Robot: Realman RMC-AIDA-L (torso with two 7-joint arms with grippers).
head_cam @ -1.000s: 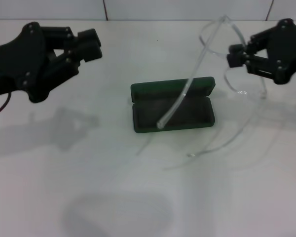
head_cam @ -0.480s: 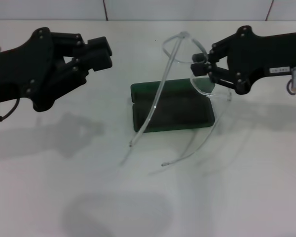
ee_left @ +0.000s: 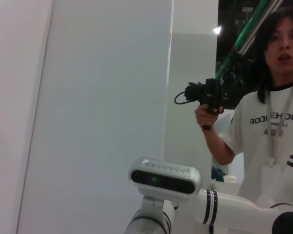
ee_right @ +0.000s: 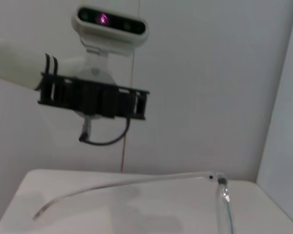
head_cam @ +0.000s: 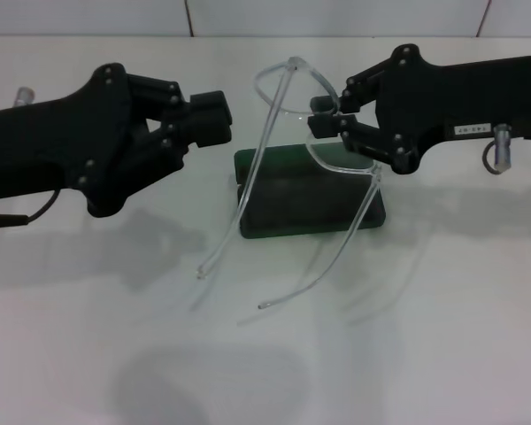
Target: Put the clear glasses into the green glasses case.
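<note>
The right gripper point(head_cam: 323, 118) is holding the clear glasses point(head_cam: 288, 168) in the air above the open green case point(head_cam: 310, 199), its jaws pinching the lens, the thin arms hanging down toward the desk point(head_cam: 425, 336). The left gripper point(head_cam: 214, 119) is hovering beside the glasses, jaws pressed together.

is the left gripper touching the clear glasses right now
Apart. The head view shows bare white table between the left gripper and the clear glasses, held by the right gripper.

The clear glasses point(head_cam: 288, 133) hang, arms spread, above the open green glasses case point(head_cam: 310, 199).
</note>
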